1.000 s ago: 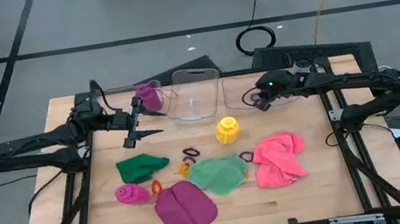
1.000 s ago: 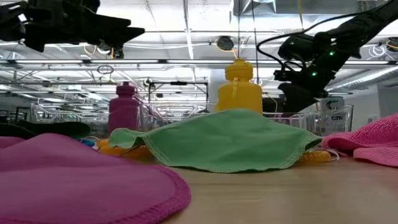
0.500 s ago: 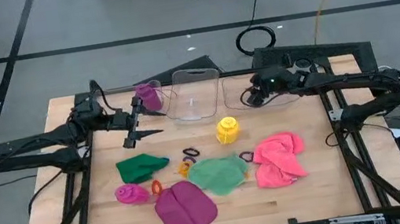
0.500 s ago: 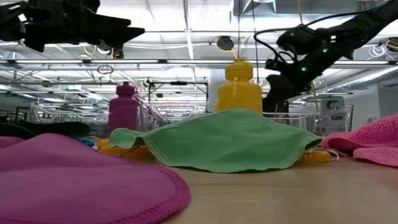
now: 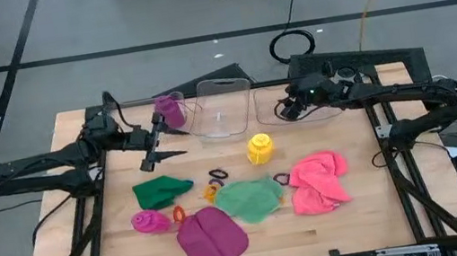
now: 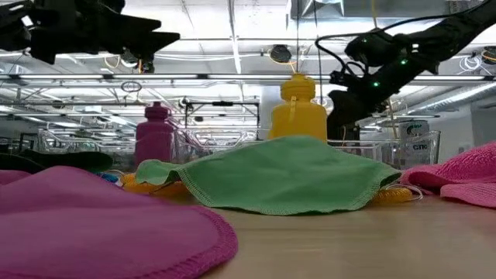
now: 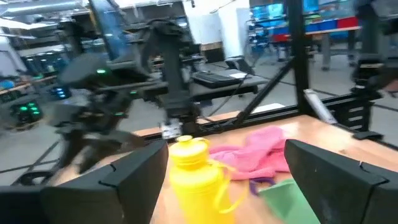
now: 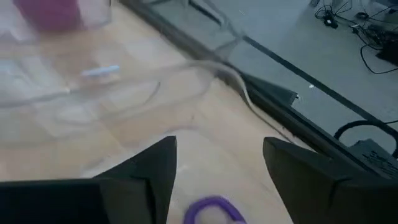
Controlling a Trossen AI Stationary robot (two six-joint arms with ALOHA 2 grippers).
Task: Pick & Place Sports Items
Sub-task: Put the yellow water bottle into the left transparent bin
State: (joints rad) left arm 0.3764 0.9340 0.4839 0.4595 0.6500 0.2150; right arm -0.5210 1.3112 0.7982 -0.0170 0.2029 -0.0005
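Purple ring point(image 8: 213, 209) lies below the right gripper's point(image 8: 217, 163) parted fingers.

The purple ring point(image 8: 212, 210) (right wrist view) is blurred and partly cut off.

Right gripper point(image 5: 288, 110) has drawn back from above the right-hand clear plastic bin point(image 5: 321, 110) toward its left edge, wrist tipped further down. Its jaws have spread apart. A small purple ring point(image 8: 211, 210) lies on the bin floor just below the dark fingers point(image 8: 149, 168).
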